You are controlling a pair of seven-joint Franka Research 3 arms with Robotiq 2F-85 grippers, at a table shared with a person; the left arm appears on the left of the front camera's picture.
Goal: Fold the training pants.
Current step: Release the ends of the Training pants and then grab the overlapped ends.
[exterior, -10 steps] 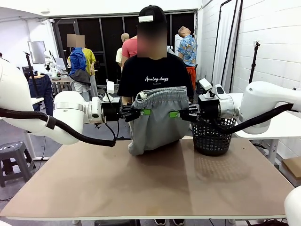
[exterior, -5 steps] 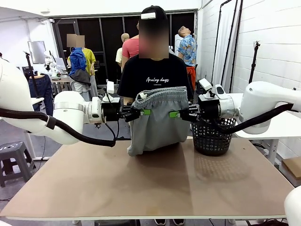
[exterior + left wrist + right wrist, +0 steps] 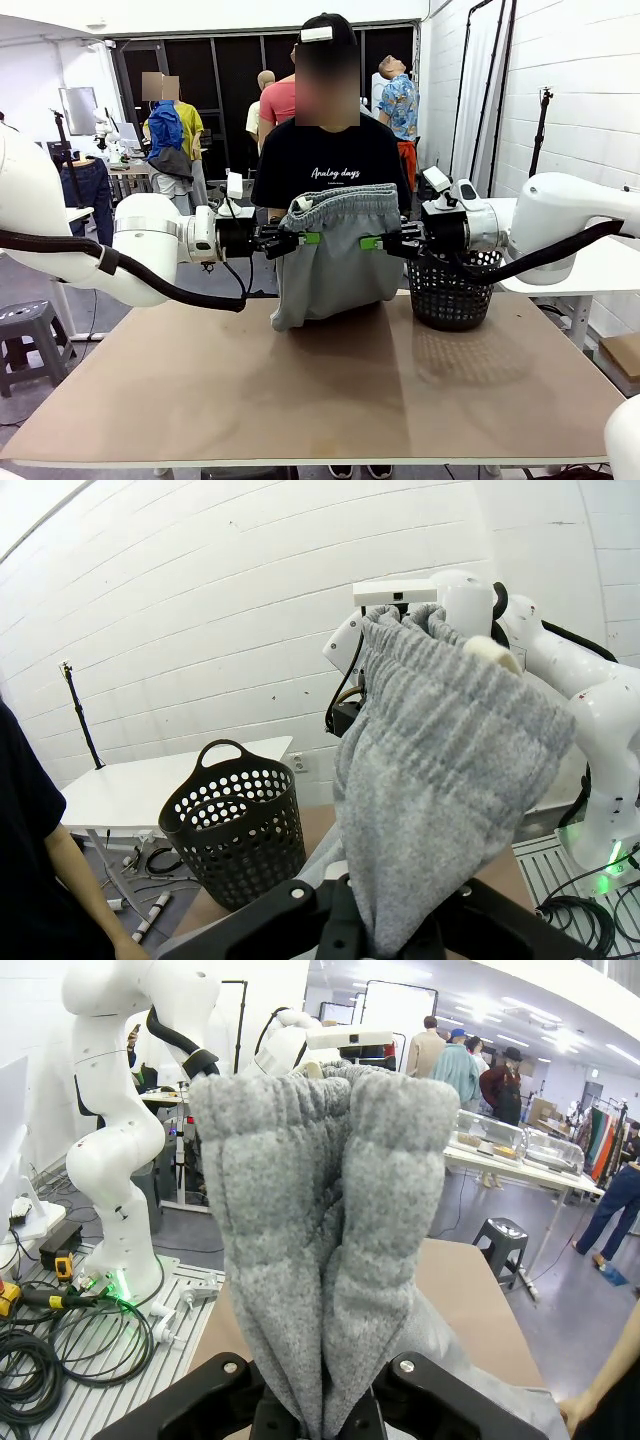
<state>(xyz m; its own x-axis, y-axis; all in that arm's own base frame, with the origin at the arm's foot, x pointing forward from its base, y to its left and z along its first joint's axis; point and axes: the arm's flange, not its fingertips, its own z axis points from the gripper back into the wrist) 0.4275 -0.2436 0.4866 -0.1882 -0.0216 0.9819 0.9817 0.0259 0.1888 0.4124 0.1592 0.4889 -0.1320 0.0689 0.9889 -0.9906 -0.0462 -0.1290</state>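
Note:
The light grey training pants point(image 3: 333, 255) hang between both arms above the far part of the table, waistband up, their lower end brushing the tabletop. My left gripper point(image 3: 305, 238) is shut on the left side of the pants below the waistband, and my right gripper point(image 3: 372, 242) is shut on the right side. In the left wrist view the grey fabric point(image 3: 440, 760) rises out of the shut jaws, with the gathered waistband at the top. The right wrist view has the fabric below the bunched waistband point(image 3: 325, 1250) pinched between its shut fingers.
A black mesh basket point(image 3: 453, 290) stands on the table at the right, just under my right arm. A person in a black T-shirt point(image 3: 325, 160) stands at the far side behind the pants. The brown tabletop point(image 3: 320, 390) stretches toward the near edge.

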